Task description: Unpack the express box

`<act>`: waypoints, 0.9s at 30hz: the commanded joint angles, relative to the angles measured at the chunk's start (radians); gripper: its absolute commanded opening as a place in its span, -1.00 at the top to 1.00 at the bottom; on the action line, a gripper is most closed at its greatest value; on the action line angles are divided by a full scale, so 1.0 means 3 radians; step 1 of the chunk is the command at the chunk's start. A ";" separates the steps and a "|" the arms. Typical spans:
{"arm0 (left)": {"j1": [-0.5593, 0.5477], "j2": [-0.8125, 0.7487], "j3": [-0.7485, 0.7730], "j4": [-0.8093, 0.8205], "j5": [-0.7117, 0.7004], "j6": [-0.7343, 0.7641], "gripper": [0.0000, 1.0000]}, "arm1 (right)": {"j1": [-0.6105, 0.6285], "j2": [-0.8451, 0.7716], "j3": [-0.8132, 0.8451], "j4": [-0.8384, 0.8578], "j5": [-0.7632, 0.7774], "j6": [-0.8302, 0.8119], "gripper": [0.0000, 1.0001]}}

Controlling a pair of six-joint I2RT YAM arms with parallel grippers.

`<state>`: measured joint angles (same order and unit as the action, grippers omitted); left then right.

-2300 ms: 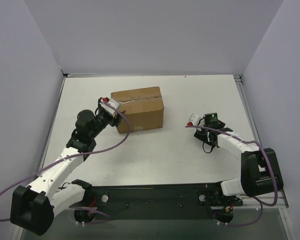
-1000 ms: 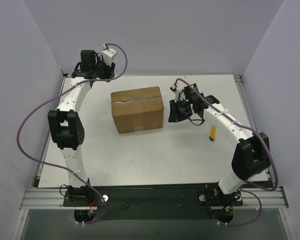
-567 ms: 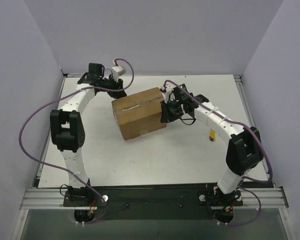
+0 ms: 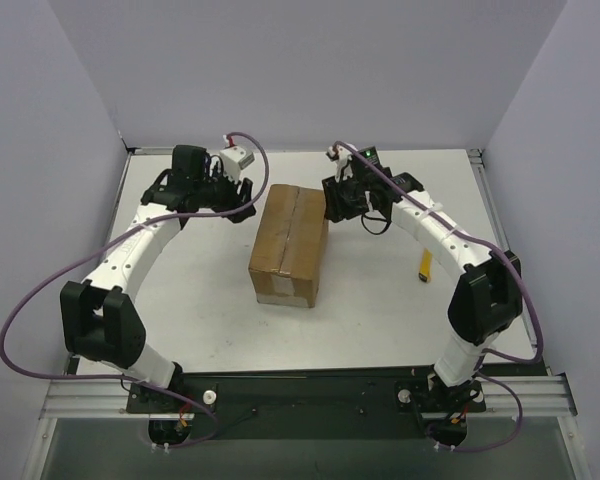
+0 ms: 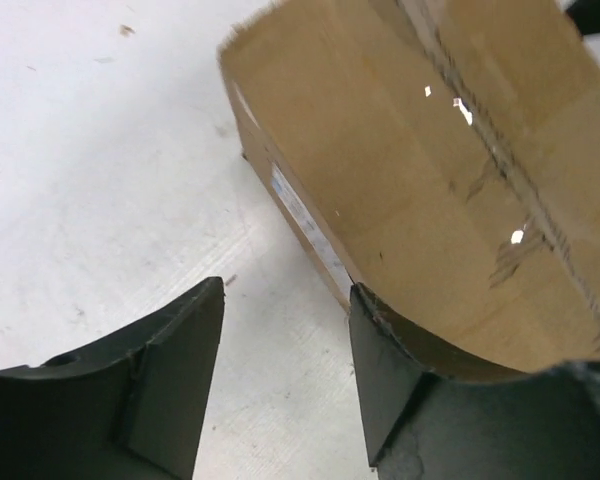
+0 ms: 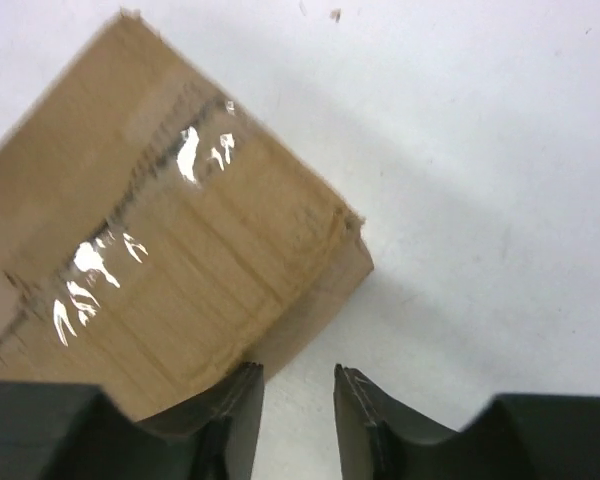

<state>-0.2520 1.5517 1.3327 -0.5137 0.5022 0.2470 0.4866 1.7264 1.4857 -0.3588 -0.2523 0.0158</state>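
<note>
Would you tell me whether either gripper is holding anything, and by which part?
Nothing: the left gripper and right gripper are open, empty, beside the box.

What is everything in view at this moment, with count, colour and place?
express box: one, brown cardboard, flaps closed and taped, middle of the table
small yellow object: one, yellow, on the table right of the box
table: one, white
cables: two, purple, trailing along the arms
left gripper: one, black, open, by the box's far left corner
right gripper: one, black, open, by the box's far right corner
</note>
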 commanded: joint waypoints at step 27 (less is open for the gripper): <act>-0.1159 0.0683 0.1433 -0.0936 -0.1648 -0.0844 -0.95 | -0.0052 0.0284 -0.0074 0.0127 -0.0432 0.0924 -0.35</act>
<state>-0.5526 1.7691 1.7329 -0.7856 0.0906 -0.0135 0.4782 1.7916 1.5055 -0.2726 -0.4068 0.2634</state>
